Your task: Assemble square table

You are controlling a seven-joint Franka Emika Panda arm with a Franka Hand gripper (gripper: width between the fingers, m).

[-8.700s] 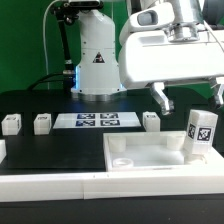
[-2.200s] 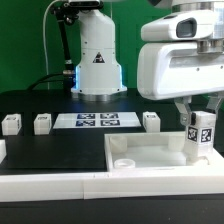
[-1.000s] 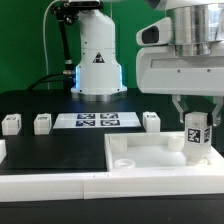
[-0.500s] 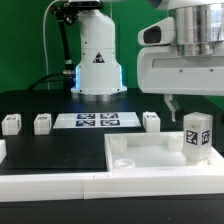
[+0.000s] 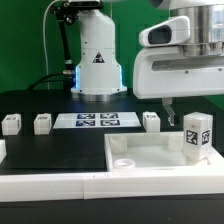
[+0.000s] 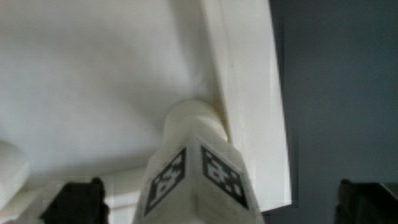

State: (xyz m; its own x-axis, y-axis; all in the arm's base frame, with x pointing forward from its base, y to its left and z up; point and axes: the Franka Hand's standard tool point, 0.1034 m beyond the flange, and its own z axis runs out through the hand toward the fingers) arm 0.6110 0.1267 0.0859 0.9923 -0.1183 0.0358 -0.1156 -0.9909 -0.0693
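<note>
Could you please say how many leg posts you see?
4: two posts at the exterior view's left of the marker board, one at its right, one upright on the slab; more possibly hidden.

leg post (image 6: 199,165) upright @ slab (image 6: 89,60) corner | hand (image 6: 221,206) fingers (image 6: 77,203) spread, flank post

Glossy white arm (image 5: 97,55), black cables (image 5: 58,45)

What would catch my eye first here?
The white arm's gripper hangs open above a tagged white leg post standing upright on the square table slab, at its corner on the exterior view's right. Behind, three more leg posts sit loose on the black worktop, in a row with the marker board.
</note>
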